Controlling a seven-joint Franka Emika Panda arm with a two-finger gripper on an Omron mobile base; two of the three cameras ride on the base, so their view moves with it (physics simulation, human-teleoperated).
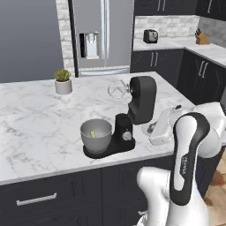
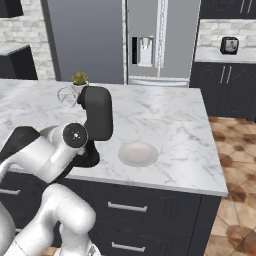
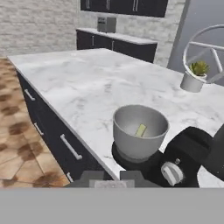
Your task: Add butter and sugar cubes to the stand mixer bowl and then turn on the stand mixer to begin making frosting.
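Butter (image 3: 140, 130) lies in the bowl (image 3: 140, 131); right base adds a plate (image 2: 138, 153)

The matte black stand mixer (image 1: 132, 117) is set near the front edge of the marble worktop (image 1: 35, 123), its head tilted up and the wire whisk (image 1: 118, 89) raised. The grey metal bowl (image 1: 96, 134) is seated on its base; the pale yellow butter (image 3: 140, 130) lies inside.
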